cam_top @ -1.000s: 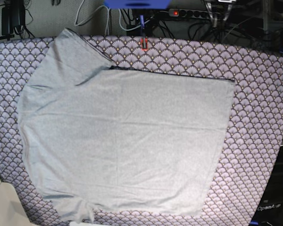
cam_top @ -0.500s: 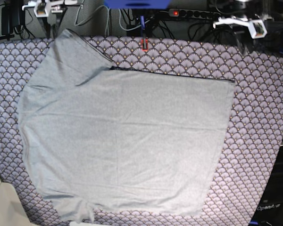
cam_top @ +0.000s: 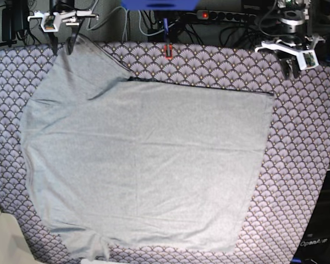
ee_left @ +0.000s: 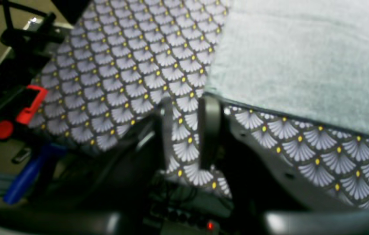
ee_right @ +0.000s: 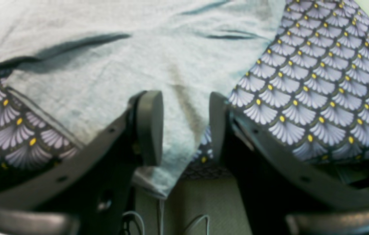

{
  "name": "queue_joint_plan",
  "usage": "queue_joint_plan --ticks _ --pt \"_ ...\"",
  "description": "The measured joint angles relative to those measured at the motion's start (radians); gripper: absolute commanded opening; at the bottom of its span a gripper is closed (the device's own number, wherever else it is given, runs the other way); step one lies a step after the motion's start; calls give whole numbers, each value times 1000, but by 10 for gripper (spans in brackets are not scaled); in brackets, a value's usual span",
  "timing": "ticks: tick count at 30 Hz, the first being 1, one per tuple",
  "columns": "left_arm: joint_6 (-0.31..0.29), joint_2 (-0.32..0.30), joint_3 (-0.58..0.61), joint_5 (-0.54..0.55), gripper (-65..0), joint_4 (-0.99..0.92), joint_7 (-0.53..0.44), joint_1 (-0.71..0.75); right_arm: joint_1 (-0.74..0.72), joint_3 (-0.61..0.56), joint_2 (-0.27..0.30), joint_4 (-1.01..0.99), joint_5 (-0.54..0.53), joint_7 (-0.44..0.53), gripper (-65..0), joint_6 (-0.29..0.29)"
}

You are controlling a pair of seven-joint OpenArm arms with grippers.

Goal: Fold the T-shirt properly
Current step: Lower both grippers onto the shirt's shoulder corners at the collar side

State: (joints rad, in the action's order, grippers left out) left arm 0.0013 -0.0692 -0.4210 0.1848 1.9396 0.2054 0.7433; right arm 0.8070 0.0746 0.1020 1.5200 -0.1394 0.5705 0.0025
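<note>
The light grey T-shirt (cam_top: 148, 159) lies spread flat, with one sleeve reaching toward the far left corner. My right gripper (cam_top: 63, 44) hangs over that sleeve's far end. In the right wrist view it (ee_right: 183, 125) stands open, its two fingers straddling the sleeve's hem (ee_right: 171, 107), which drapes over the table's edge. I cannot tell whether the fingers touch the fabric. My left gripper (cam_top: 291, 67) is near the far right, just off the T-shirt's corner (ee_left: 210, 88). Its fingers (ee_left: 209, 130) stand a little apart, with only patterned cloth between them.
A purple fan-scale cloth (cam_top: 302, 165) covers the table under the shirt. A red clamp (cam_top: 168, 52) grips the far edge, and another red and black clamp (ee_left: 24, 107) sits at the corner by my left gripper. A power strip (cam_top: 220, 15) and cables lie behind the table.
Both grippers have come down from the top of the base view toward the table's far edge. The right gripper has opened over the sleeve.
</note>
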Motion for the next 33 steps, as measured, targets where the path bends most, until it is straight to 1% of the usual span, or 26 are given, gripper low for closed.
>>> queue_joint_plan --ticks 2,4,6,7,9,12,13,14,15,17,19,23,26,27,33 --pt "11 3 -5 0 -506 3 26 -34 0 0 2 0 0 5 -395 0" --pt "-14 20 -31 2 -506 13 39 -55 1 -1 3 -1 0 4 -395 0" --pt "5 48 -56 0 -505 10 93 -92 -1 -1 2 0 0 0 -395 0" --pt "6 52 -68 0 -498 6 103 -109 -3 -1 2 0 0 2 -395 0" --pt "2 48 -73 1 -446 2 131 -145 -3 1 2 0 0 2 -395 0" --pt "-5 46 -75 1 -317 -38 206 -219 -3 1 0 0 0 1 -395 0" --pt "-14 42 -75 2 -278 -53 210 -235 -3 -1 0 0 -1 1 -395 0" --pt "-47 40 -77 0 -243 -66 219 -249 -3 -1 -3 0 0 1 -395 0" --pt "-84 39 -78 -3 -228 -76 223 -259 -5 2 -9 0 0 1 -395 0" --pt "-151 43 -80 -6 -229 -96 257 -282 -15 3 -28 0 -4 -2 -395 0" --pt "-185 50 -80 -8 -229 -114 281 -308 -20 0 -31 3 0 -1 -395 0" --pt "-179 50 -80 -6 -229 -175 275 -333 -24 2 -27 5 0 -2 -395 0" --pt "-179 73 -81 -6 -229 -222 278 -327 -26 2 -20 5 0 -2 -395 0" --pt "-183 75 -80 -7 -229 -237 288 -330 -26 2 -21 4 0 -2 -395 0" --pt "-182 85 -80 -7 -229 -303 274 -375 -26 1 -18 4 0 -2 -396 0"
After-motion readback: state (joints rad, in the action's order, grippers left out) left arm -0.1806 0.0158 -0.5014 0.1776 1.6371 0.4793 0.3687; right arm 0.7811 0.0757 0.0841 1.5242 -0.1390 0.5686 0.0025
